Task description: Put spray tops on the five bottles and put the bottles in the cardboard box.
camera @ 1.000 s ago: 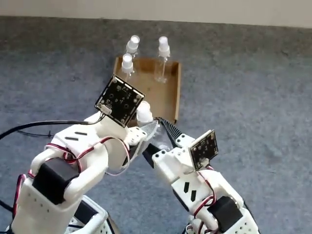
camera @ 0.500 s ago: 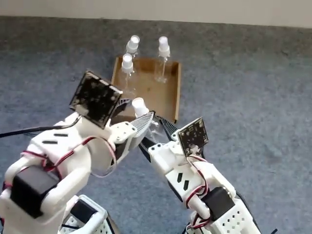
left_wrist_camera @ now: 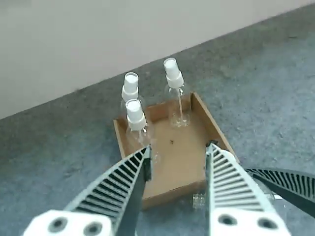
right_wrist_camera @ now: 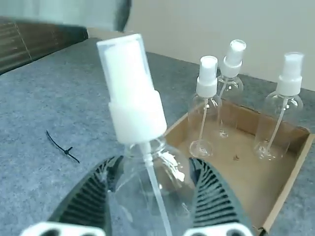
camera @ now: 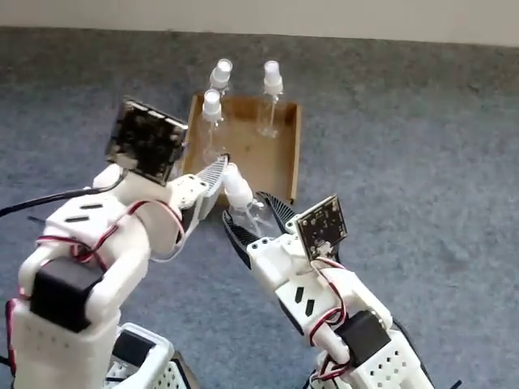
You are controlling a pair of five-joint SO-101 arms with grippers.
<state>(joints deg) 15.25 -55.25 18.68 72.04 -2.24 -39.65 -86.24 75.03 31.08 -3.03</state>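
The left gripper has its jaws open and empty just beside the spray top of a fourth bottle, which the right gripper grips in closed jaws by the near edge of the cardboard box. Three capped bottles stand in the box, so I judge three done, this one capped but unboxed, and a fifth left to do. The left wrist view shows the empty gap between its jaws, while the right wrist view shows the top's tube inside the bottle and a black cable tie on the worktop.
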